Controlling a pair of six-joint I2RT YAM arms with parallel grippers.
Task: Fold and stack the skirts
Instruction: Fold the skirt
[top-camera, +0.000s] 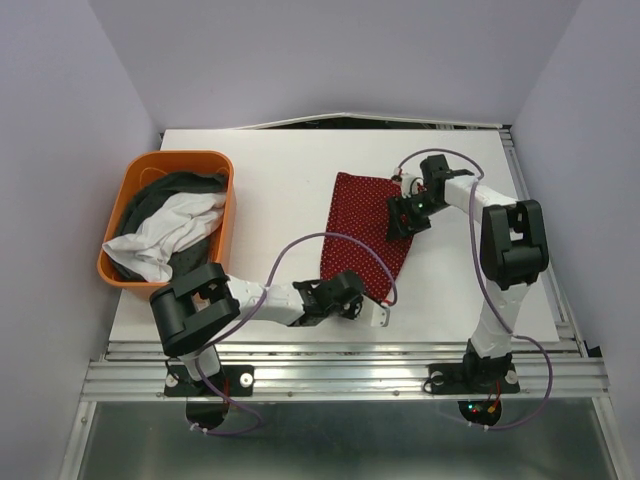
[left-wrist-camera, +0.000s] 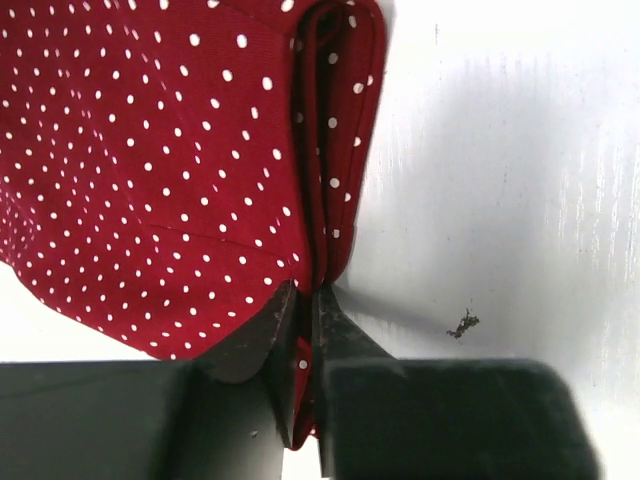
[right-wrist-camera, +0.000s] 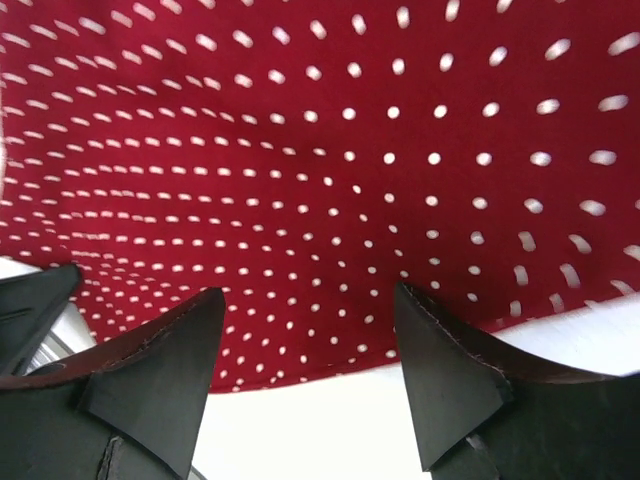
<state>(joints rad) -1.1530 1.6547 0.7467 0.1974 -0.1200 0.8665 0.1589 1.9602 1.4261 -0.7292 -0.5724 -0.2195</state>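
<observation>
One red skirt (top-camera: 362, 225), edge inside left hand (left-wrist-camera: 306, 295), right hand (right-wrist-camera: 308, 295) above

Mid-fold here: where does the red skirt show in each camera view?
Top external: red skirt mid-table, slightly right.
Left wrist: upper left, its folded edge pinched in the left fingers.
Right wrist: fills the upper frame.
Shared landmark: the white table bordering its edge.

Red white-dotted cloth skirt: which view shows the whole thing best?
Top external: the red white-dotted cloth skirt lies in nearly full outline on the white table. Left wrist shows only part of it, its folded edge pinched in the shut left gripper. Right wrist shows just a close patch of dotted cloth beyond the open right gripper.
</observation>
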